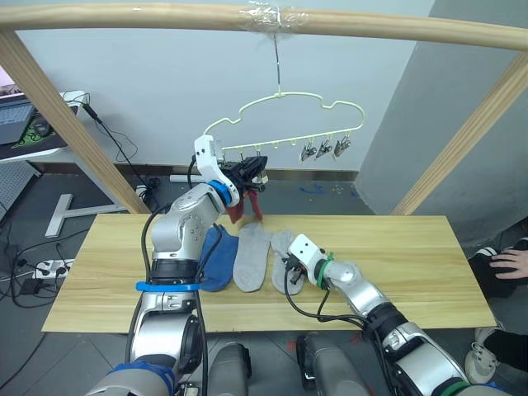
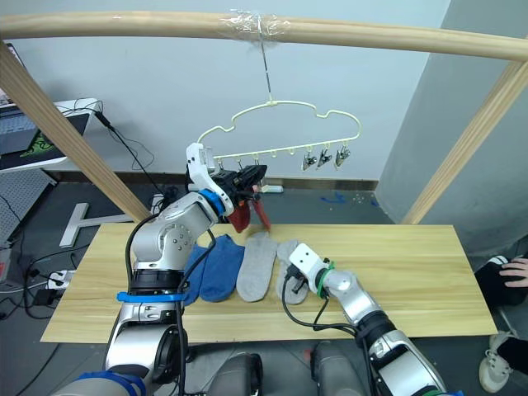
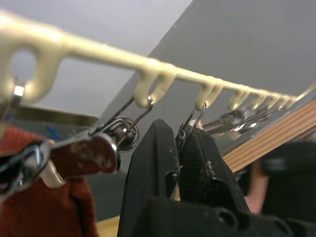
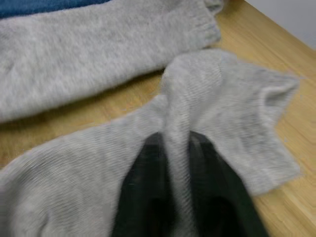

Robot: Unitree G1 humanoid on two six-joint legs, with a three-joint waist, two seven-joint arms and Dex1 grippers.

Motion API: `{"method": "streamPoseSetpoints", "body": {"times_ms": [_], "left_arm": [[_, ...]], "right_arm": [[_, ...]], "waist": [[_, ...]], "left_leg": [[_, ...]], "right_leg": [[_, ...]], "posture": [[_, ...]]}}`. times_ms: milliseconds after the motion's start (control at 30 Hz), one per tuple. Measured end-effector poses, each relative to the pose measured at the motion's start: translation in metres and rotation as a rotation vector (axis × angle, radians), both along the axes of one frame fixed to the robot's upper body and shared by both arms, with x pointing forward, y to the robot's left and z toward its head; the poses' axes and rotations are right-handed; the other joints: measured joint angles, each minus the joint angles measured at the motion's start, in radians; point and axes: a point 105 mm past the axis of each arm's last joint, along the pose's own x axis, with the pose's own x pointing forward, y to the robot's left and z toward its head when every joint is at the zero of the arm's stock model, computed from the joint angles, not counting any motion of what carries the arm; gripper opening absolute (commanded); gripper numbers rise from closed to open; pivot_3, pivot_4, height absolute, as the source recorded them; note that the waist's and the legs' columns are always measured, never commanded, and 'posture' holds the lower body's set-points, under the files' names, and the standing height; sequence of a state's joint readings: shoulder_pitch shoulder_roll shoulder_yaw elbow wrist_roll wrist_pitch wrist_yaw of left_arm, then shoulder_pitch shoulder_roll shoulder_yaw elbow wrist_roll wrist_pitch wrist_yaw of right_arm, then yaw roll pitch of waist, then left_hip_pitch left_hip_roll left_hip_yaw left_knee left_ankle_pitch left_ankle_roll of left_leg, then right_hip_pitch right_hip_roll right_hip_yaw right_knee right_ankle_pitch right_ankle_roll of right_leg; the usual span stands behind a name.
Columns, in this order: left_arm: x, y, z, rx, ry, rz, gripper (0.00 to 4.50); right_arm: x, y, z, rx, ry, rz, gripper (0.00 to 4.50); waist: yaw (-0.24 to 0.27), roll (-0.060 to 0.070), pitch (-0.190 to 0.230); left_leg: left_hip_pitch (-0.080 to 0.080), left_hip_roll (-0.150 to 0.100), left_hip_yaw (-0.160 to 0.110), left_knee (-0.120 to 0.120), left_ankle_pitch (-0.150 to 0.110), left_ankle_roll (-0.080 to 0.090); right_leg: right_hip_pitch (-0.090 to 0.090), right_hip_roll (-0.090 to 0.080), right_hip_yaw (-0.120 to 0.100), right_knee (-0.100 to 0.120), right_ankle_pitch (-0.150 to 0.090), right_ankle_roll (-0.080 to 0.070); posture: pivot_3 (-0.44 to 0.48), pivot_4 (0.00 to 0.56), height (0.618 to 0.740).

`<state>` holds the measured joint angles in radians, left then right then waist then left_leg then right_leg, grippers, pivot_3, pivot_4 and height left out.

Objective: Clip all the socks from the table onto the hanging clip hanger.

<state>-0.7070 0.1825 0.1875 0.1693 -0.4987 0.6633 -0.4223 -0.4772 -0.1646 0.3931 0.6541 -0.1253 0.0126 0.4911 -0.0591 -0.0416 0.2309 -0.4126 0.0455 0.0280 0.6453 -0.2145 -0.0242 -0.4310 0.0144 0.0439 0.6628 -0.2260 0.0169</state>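
The pale-yellow clip hanger (image 1: 280, 97) hangs by its hook from the top pole. My left gripper (image 1: 254, 172) is raised to its bar and is shut on the wire of one metal clip (image 3: 193, 121). A rust red sock (image 1: 246, 205) hangs from the neighbouring clip (image 3: 84, 153). On the table (image 1: 396, 247) lie two blue socks (image 1: 219, 256), then a light grey sock (image 1: 252, 256). Beside them is a second grey sock (image 1: 283, 245). My right gripper (image 1: 290, 276) rests low on that sock, closing on a raised fold of it (image 4: 177, 98).
A thick wooden pole frame (image 1: 165, 16) stands around the table, with slanted legs at both back corners. Three free clips (image 1: 323, 149) hang at the bar's right end. A person's hand (image 1: 511, 262) shows at the far right. A desk with a laptop (image 1: 16, 124) stands at the left.
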Motion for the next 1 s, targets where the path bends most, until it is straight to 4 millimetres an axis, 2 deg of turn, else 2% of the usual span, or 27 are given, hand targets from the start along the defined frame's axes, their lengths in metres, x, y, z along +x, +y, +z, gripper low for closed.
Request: {"method": "streamPoseSetpoints", "body": {"times_ms": [133,200,367,467,833,1000], "left_arm": [[-0.002,0.002,0.001,-0.076,0.055,-0.036,0.12],[-0.004,0.002,0.003,-0.126,0.087,-0.057,0.12],[-0.005,0.004,0.005,-0.199,0.137,-0.067,0.12],[-0.005,0.006,0.005,-0.213,0.145,-0.061,0.12],[-0.006,0.002,0.005,-0.201,0.144,-0.074,0.12],[-0.005,0.003,0.006,-0.200,0.140,-0.068,0.12]], "right_arm": [[-0.002,-0.021,0.004,-0.020,-0.025,-0.016,0.03],[-0.005,-0.028,0.016,0.009,-0.051,-0.016,0.03],[-0.001,-0.018,0.085,0.098,-0.272,0.045,0.03],[-0.004,-0.010,0.109,0.116,-0.357,0.078,0.03],[-0.010,0.011,0.137,0.199,-0.453,0.087,0.03],[-0.015,0.012,0.141,0.241,-0.477,0.067,0.03]], "waist": [[0.001,0.000,0.000],[0.001,0.000,0.000],[-0.003,0.000,0.000],[0.000,0.000,0.000],[0.001,0.000,0.000],[0.002,0.000,0.000]], "left_leg": [[-0.001,0.000,0.000,0.000,0.000,0.000],[-0.002,0.000,0.000,0.000,0.000,0.000],[-0.003,0.000,-0.001,-0.001,0.000,0.000],[-0.003,0.000,-0.001,-0.001,0.000,0.000],[-0.004,0.000,0.000,-0.001,0.000,0.000],[-0.004,0.000,0.001,-0.001,0.000,0.000]], "right_leg": [[0.000,0.000,0.000,-0.001,0.000,0.000],[-0.003,0.000,0.000,-0.001,0.000,0.000],[-0.005,0.002,-0.001,0.001,0.000,0.000],[-0.005,0.003,-0.001,0.000,0.000,0.000],[-0.006,0.001,0.000,0.000,0.000,0.000],[-0.006,0.001,0.000,0.000,0.000,0.000]], "posture": [[-0.045,0.224,0.740],[-0.046,0.224,0.740],[-0.050,0.224,0.740],[-0.052,0.224,0.740],[-0.052,0.223,0.740],[-0.052,0.225,0.740]]}}
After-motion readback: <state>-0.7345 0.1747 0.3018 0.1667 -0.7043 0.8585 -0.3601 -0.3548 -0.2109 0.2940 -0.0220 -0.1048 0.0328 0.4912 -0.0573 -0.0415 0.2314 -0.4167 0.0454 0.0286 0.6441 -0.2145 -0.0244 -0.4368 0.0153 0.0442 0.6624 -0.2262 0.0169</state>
